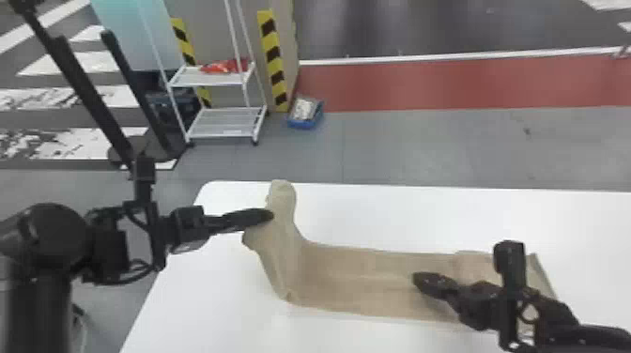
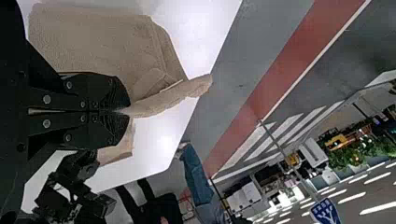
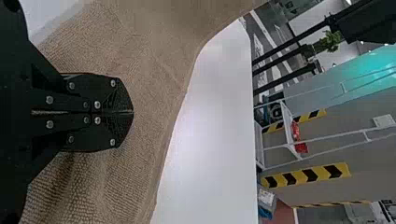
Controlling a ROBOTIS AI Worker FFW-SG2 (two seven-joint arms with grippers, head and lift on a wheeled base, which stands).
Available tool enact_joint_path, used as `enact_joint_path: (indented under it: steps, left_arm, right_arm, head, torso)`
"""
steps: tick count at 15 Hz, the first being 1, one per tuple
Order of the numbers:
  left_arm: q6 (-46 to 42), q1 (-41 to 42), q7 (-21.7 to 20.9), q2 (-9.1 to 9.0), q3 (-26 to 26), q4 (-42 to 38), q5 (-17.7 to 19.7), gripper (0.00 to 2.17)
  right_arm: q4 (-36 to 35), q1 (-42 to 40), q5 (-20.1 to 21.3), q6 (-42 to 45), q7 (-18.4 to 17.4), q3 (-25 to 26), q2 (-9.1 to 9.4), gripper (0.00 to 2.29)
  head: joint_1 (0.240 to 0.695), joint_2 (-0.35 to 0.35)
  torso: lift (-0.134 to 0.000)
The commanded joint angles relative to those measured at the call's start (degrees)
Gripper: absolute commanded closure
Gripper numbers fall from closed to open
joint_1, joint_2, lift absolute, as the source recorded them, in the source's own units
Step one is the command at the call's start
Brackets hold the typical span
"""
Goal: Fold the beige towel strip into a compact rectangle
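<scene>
Centrally, we see the beige towel strip (image 1: 366,277) on the white table (image 1: 188,328), its left part raised, pinched by the left gripper (image 1: 271,215); over it, the right gripper (image 1: 417,279) has its fingers together, empty.

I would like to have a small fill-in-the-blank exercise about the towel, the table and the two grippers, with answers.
The towel strip lies partly on a table whose colour is ____.
The left gripper pinches the strip's raised part, on the robot's ____ side.
The right gripper has its fingers not apart but ____.
Missing words: white; left; together.
</scene>
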State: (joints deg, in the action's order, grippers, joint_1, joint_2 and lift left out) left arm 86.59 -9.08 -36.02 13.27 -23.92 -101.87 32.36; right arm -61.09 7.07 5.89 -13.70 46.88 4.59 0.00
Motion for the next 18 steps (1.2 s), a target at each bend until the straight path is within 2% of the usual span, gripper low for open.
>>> enact_joint_path:
  steps: [1, 3, 4, 5, 8, 10, 12, 14, 17, 18]
  left_arm:
    - [0.56, -0.23, 0.16, -0.09, 0.19, 0.0, 0.43, 1.43]
    - [1.26, -0.32, 0.6, -0.35, 0.54, -0.44, 0.86, 1.43]
    - [1.61, -0.32, 0.86, -0.62, 0.81, -0.7, 1.13, 1.43]
    - [1.61, -0.32, 0.95, -0.79, 1.25, -0.79, 1.92, 1.43]
    - [1.61, -0.06, 3.14, -1.85, 3.53, -1.05, 3.06, 1.43]
    - [0.56, 0.21, 4.81, -3.69, 5.11, -0.97, 2.97, 1.44]
    - [-3.49, 0.64, 6.75, -5.89, 7.05, -0.44, 2.89, 1.44]
    - [-11.57, 1.79, 10.53, -6.24, 11.53, 0.09, 3.15, 1.44]
    - [-16.85, 2.67, 12.28, -10.2, 15.31, 1.85, 3.68, 1.43]
    - [-17.37, 2.84, 12.55, -11.07, 16.28, 2.2, 3.68, 1.43]
  right_arm:
    - [-7.46, -3.56, -2.02, -4.54, 0.58, 0.42, 0.05, 1.28]
    - [-12.74, -6.37, -3.52, -5.77, 0.66, 1.3, 0.05, 0.6]
    - [-14.85, -7.51, -4.48, -5.77, 0.66, 1.83, 0.05, 0.14]
    - [-16.43, -8.48, -4.92, -5.42, 0.66, 3.06, 0.05, 0.0]
    - [-18.8, -9.27, -5.54, -3.84, 0.66, 6.66, 0.05, 0.03]
    - [-18.8, -9.01, -6.24, -3.31, 0.75, 9.39, 0.0, 0.05]
    - [-18.8, -9.01, -6.68, -3.31, 1.46, 11.59, -1.23, 0.05]
    - [-18.8, -9.01, -6.68, -2.96, 2.33, 13.43, -1.76, 0.07]
    - [-18.54, -9.01, -6.68, -1.91, 3.3, 16.95, -2.29, 0.07]
    - [-18.36, -9.01, -7.47, -1.91, 3.39, 17.39, -2.55, 0.07]
  head:
    - [0.695, 0.152]
    - [0.695, 0.148]
    - [0.695, 0.145]
    - [0.695, 0.133]
    - [0.695, 0.096]
    - [0.695, 0.059]
    - [0.695, 0.014]
    - [0.695, -0.048]
    - [0.695, -0.109]
    - [0.695, -0.152]
  torso:
    - [0.0]
    - [0.0]
    - [0.0]
    - [0.0]
    - [0.0]
    - [0.0]
    - [0.0]
    - [0.0]
    - [0.0]
    - [0.0]
